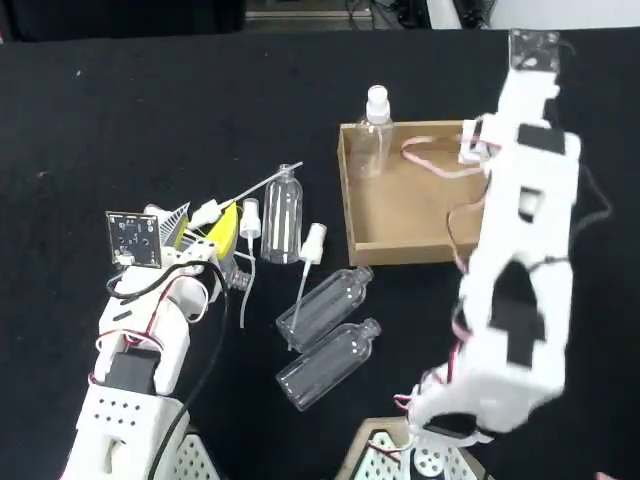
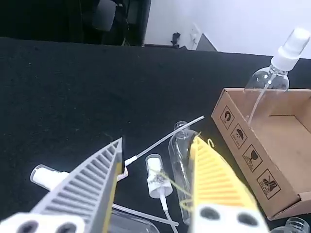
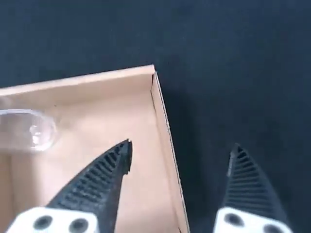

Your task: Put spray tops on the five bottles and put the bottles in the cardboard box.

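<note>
One capped bottle (image 1: 372,140) stands in the cardboard box (image 1: 410,252). Capping step in hand: left pincer (image 2: 156,143) part open over a loose spray top (image 2: 156,177) beside the uncapped lying bottle (image 1: 282,215). Next, probably: close on that top. Right pincer (image 3: 182,144) released, over the box rim.

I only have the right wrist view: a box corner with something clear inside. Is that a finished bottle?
Observer: Yes. A capped bottle stands in the cardboard box, at its far corner.
Operator: How many lack tops?
Observer: At least three outside the box: a lying bottle and two lying bottles in front of it.
Operator: Where is the left gripper?
Observer: The left gripper hangs open over loose spray tops, beside a lying bottle.
</note>
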{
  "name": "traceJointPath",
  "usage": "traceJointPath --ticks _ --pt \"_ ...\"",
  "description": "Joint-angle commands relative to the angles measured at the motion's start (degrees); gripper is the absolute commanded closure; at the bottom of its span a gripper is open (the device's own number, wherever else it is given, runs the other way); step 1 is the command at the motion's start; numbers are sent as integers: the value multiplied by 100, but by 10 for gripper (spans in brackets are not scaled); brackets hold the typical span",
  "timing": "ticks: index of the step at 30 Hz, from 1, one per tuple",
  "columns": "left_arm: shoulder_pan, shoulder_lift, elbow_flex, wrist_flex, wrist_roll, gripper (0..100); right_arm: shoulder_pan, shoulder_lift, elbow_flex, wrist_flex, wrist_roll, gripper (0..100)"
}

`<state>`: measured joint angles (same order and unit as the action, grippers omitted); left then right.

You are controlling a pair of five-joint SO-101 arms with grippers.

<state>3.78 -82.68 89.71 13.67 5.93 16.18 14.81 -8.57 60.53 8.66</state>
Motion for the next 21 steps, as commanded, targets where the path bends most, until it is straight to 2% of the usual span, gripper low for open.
traceJointPath --ticks 1,13,15,18,21 --pt "-31 -62 -48 -132 -70 780 88 1015 -1807 598 229 766" --pt "-31 -62 -48 -132 -70 780 563 3451 -4453 1582 334 789" --pt "-31 -62 -48 -132 -70 780 695 3688 -4716 1670 334 849" --pt "-31 -62 -48 -132 -70 780 879 3943 -5095 1855 334 992" --pt "-31 -62 -48 -132 -70 780 1011 4066 -5490 2136 334 978"
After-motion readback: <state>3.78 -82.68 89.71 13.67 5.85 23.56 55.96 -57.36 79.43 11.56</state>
